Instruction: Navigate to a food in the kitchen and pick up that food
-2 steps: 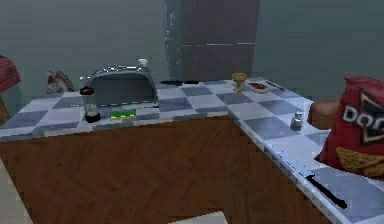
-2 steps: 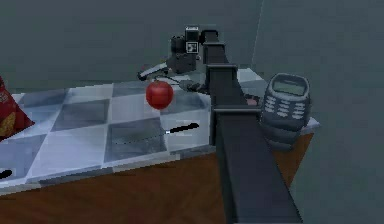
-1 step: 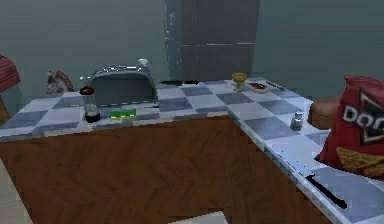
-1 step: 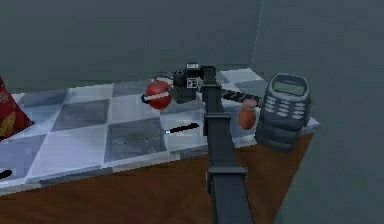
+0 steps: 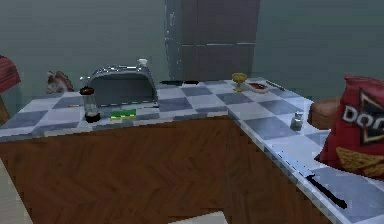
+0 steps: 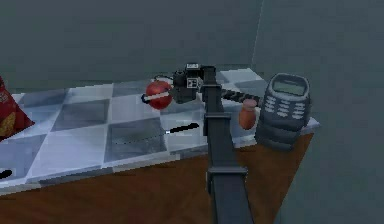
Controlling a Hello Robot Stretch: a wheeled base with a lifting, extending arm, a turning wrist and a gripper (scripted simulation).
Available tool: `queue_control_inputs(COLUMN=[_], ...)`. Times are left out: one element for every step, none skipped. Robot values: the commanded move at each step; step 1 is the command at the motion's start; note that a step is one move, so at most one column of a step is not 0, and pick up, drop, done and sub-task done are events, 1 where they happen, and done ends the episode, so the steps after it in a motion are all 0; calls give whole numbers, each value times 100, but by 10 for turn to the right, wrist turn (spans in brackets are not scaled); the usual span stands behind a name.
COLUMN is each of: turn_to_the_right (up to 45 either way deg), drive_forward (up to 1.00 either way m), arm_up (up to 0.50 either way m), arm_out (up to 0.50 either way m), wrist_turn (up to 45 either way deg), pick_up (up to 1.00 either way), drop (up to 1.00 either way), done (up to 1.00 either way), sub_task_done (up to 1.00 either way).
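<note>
The end effector sits at the round red food item on the checkered grey-tiled surface; can't tell if it holds anything.

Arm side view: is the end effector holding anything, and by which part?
Cannot tell: a red round fruit lies on the countertop at the far end of the end effector.

Red chip bag cut off at 3 o'clock edge; red round thing at gripper: held or not, unclear.
</note>
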Motion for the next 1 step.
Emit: queue_control_inputs(turn_to_the_right=[0], drive_forward=[0], arm_up=[10], arm_out=[0], wrist_turn=[0], pick_up=[0], drop=[0], done=[0], sub_task_done=[0])
